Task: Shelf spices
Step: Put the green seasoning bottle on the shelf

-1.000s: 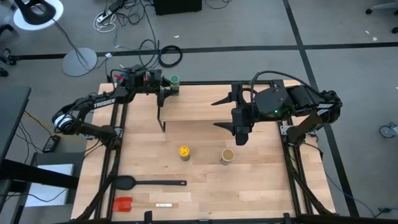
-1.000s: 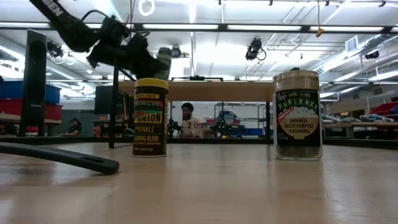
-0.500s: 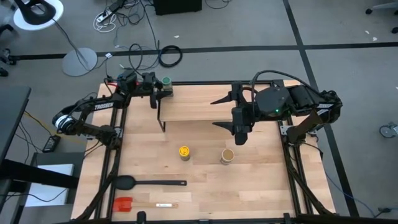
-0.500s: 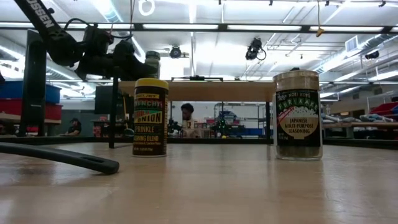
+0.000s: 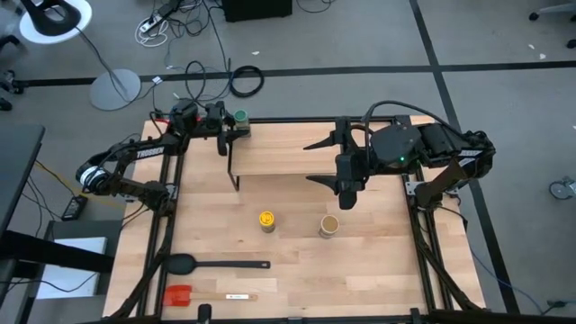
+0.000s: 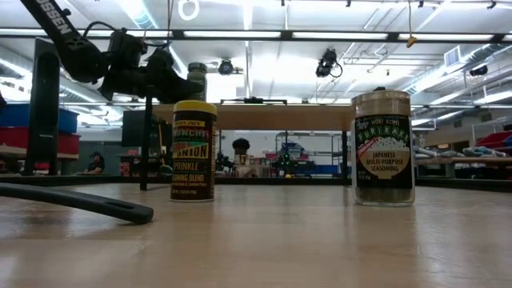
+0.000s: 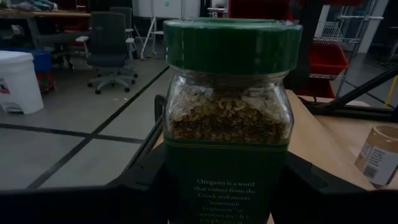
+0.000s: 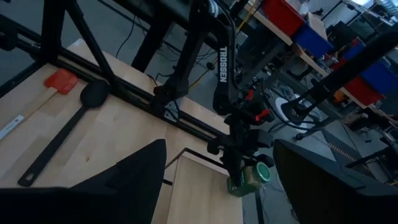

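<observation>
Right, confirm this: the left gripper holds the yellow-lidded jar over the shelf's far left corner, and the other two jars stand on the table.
Wrong on one count: the jar in the left gripper is the green-lidded jar, as the left wrist view and the high view show. The yellow-lidded jar stands on the table beside the tan-topped jar. The rest is right: it is held over the far left corner of the shelf.

Two jars [image 5: 266,220] stand before the shelf [image 5: 283,151], well apart.

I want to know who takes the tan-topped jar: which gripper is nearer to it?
Right. The right gripper hangs just behind the tan-topped jar; the left gripper is far off at the shelf's back left corner, holding the green-lidded jar.
</observation>
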Controlling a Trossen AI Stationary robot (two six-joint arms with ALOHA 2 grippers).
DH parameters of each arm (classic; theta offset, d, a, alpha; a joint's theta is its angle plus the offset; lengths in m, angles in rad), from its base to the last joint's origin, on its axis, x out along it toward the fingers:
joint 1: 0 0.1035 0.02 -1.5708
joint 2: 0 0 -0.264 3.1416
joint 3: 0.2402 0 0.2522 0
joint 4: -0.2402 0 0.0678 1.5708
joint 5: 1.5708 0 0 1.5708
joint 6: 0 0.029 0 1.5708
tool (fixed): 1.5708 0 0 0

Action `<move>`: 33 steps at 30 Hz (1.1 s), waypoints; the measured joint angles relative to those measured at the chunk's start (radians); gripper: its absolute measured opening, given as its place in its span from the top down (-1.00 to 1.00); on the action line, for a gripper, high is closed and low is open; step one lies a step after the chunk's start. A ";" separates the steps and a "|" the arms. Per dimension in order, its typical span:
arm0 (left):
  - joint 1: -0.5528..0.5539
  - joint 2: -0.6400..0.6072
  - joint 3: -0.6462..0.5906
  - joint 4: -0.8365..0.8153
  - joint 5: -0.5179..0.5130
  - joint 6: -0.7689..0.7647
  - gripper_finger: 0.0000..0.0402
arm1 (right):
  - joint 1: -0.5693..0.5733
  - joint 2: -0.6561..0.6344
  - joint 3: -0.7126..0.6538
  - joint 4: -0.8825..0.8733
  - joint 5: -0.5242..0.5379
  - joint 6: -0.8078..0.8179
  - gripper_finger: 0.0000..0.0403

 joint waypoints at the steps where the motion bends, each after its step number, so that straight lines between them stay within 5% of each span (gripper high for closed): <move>1: 0.000 0.000 0.013 -0.021 0.000 0.005 0.06 | 0.000 0.000 0.000 0.002 0.000 0.000 -0.46; 10: 0.000 0.000 0.080 -0.261 -0.004 0.127 0.06 | 0.000 0.000 0.000 0.006 0.000 0.007 -0.46; 33: 0.000 0.080 0.084 -0.152 -0.006 0.082 0.06 | 0.000 0.000 0.000 -0.001 0.000 0.022 -0.46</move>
